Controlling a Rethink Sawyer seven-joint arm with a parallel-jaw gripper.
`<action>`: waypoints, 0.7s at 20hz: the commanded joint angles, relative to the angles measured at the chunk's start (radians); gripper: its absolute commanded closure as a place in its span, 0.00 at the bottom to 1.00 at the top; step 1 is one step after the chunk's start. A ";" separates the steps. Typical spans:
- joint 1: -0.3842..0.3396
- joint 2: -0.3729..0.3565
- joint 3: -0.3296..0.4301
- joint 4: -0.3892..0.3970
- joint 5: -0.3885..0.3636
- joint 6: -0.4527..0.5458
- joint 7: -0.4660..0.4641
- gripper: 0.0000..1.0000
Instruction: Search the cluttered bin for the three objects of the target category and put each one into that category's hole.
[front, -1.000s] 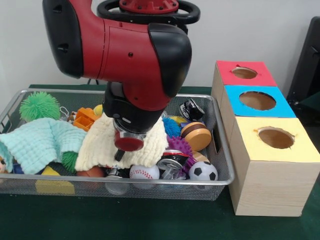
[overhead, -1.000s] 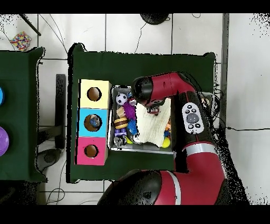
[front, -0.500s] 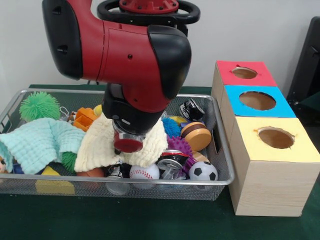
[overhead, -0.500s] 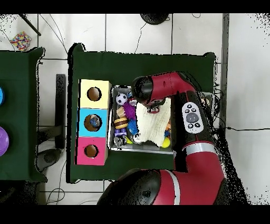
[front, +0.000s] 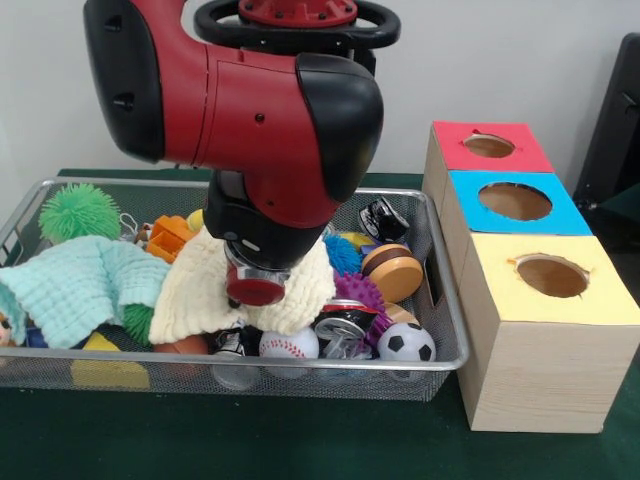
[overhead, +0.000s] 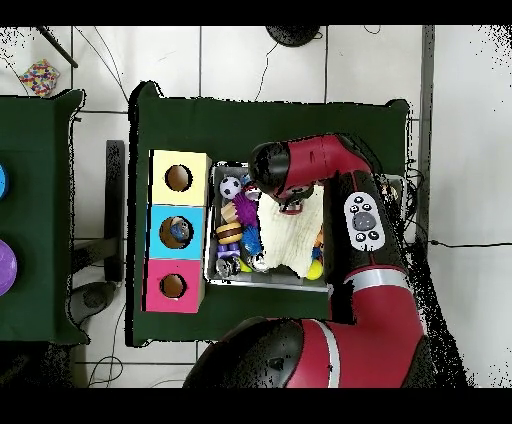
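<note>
Wire bin (front: 445, 330) — cluttered, cream cloth (front: 200, 285) under the arm's wrist (front: 256, 288).

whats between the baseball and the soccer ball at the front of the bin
In the front view, a crushed can lies between the baseball and the soccer ball, just behind both.

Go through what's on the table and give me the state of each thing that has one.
cream cloth: draped over toys, under the arm
mint cloth: crumpled, covering clutter
can: lying on its side
wire bin: full
yellow box: hole open
</note>
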 joint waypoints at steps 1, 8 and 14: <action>-0.008 -0.044 0.026 0.028 0.020 0.113 -0.069 1.00; -0.030 -0.245 0.048 0.079 0.106 0.249 -0.135 1.00; -0.026 -0.297 0.044 0.126 0.113 0.253 -0.117 1.00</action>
